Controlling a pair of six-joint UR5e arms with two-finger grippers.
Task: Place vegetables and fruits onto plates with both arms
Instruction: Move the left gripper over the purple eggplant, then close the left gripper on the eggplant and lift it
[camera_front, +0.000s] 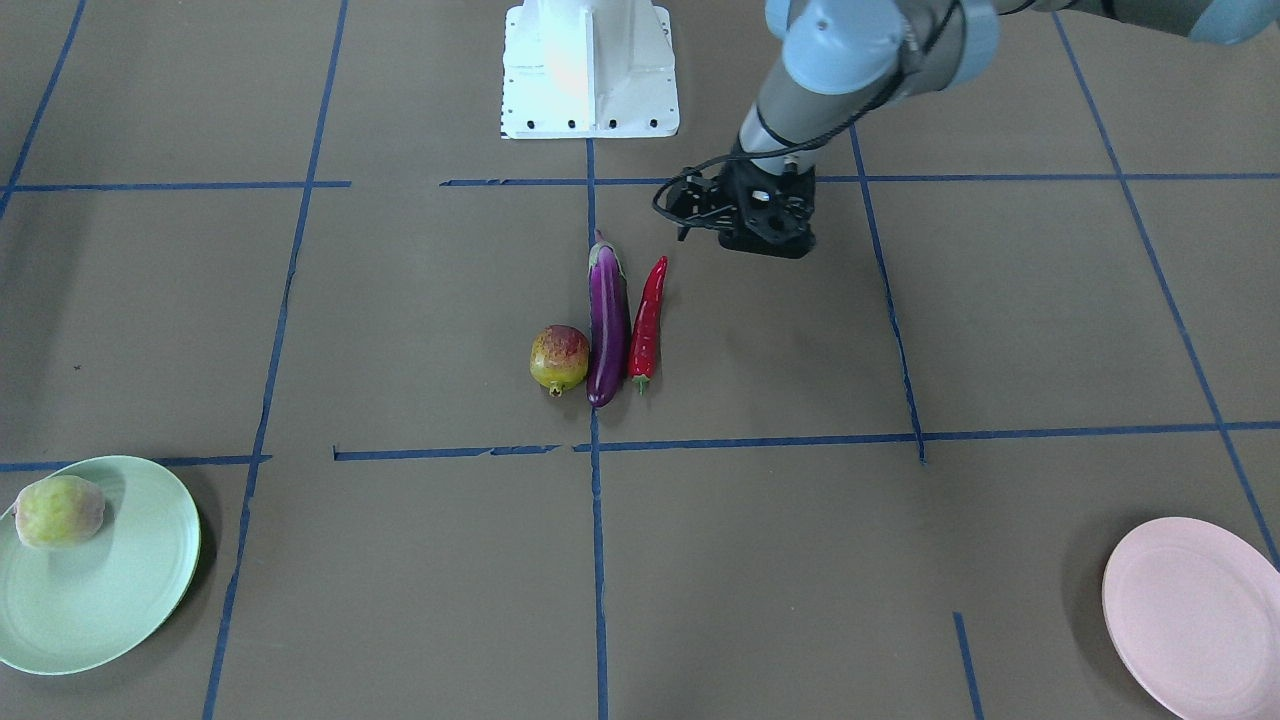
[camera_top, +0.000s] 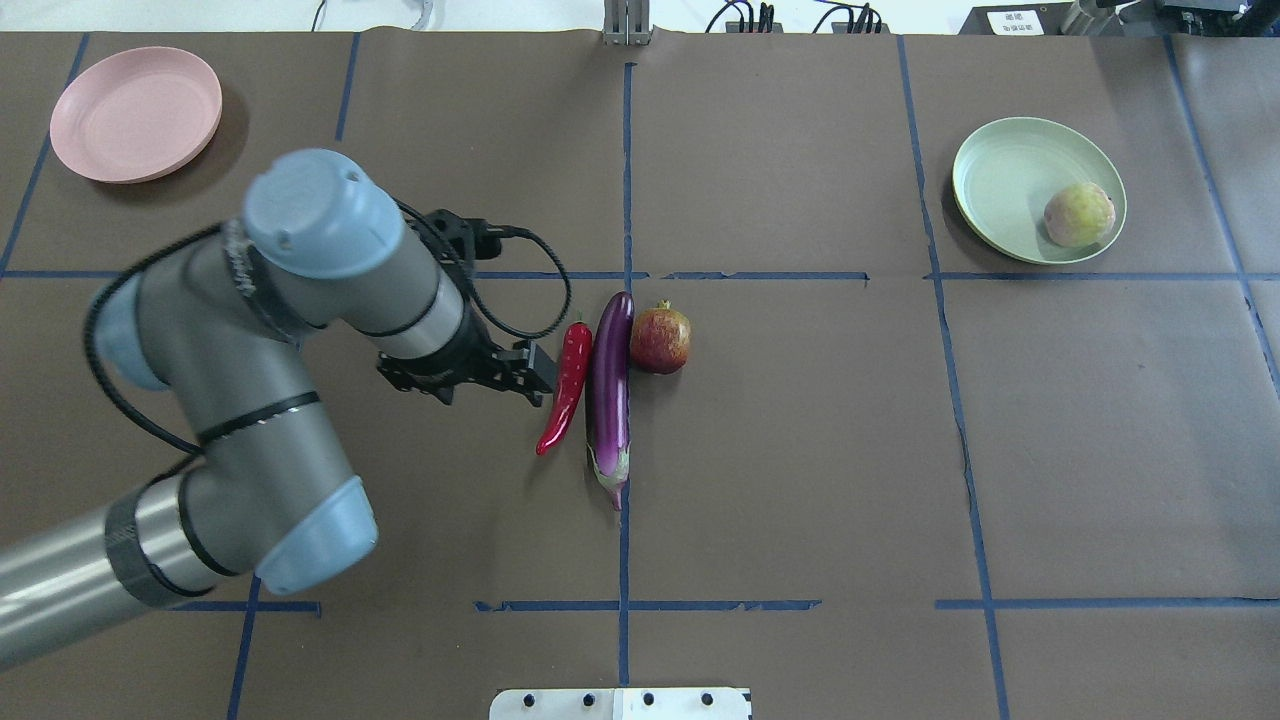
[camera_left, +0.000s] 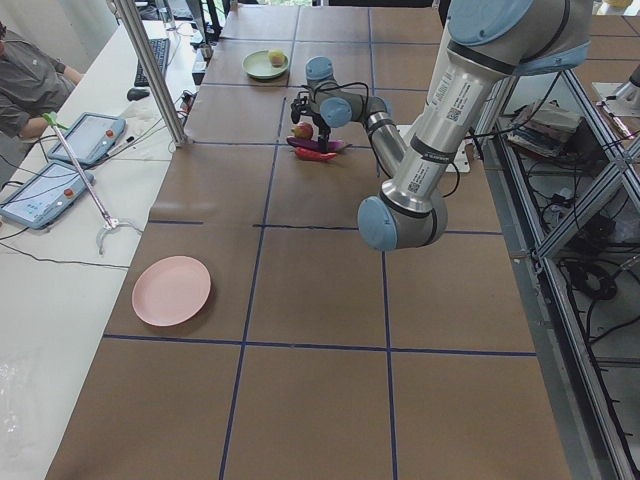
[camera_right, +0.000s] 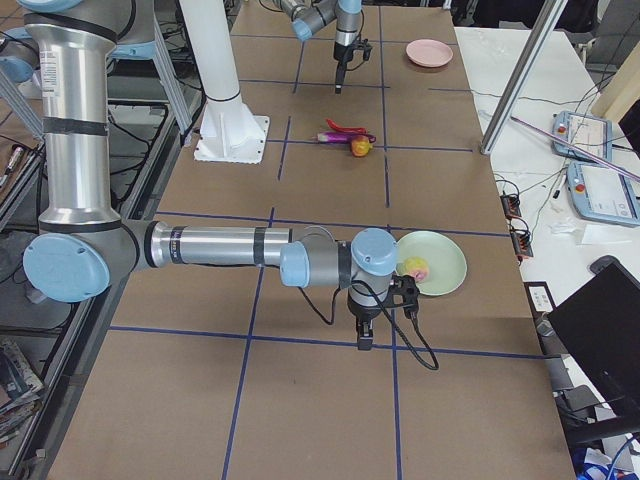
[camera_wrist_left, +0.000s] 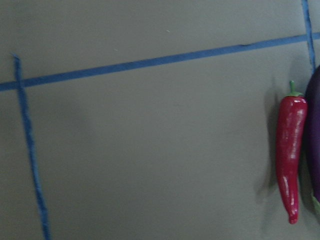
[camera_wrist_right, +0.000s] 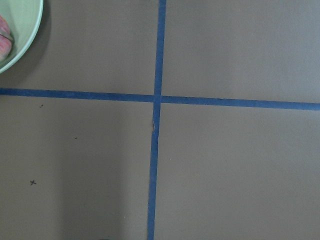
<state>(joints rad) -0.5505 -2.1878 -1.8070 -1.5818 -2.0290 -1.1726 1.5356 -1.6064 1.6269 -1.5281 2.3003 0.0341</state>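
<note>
**Left tool moves beside the chili, with one fruit already plated**

Seen from overhead, the left tool (camera_top: 538, 375) is moving just beside the red chili (camera_top: 565, 385), at its 9 o'clock. It carries nothing, and its fingers are wide open. The right tool (camera_right: 365, 338) shows only from the side, high above the table near the green plate (camera_top: 1000, 170). I cannot read its opening.

The chili lies mid-surface (camera_top: 800, 450) with its green stem pointing to 12 o'clock. At its 3 o'clock, almost touching, is the long purple eggplant (camera_top: 609, 385), its cap at the 6 o'clock end. The mottled fruit (camera_top: 660, 340) sits against the eggplant's 3 o'clock side, near the far end. The pale fruit (camera_top: 1079, 214) already rests in the green plate at 2 o'clock. The pink plate (camera_top: 135, 110) waits bare at 10 o'clock.

The chili looks light, thin and glossy, so it will likely slide out of a pinch on the tapered tip. The best hold looks like the fatter shoulder below the stem, across its width. The catch is the narrow gap, since one finger must slip between chili and eggplant without nudging either.

The eggplant looks heavier and just as slick. Gripped mid-length it should stay level instead of tipping. The round fruit may roll once its neighbour goes.
</note>
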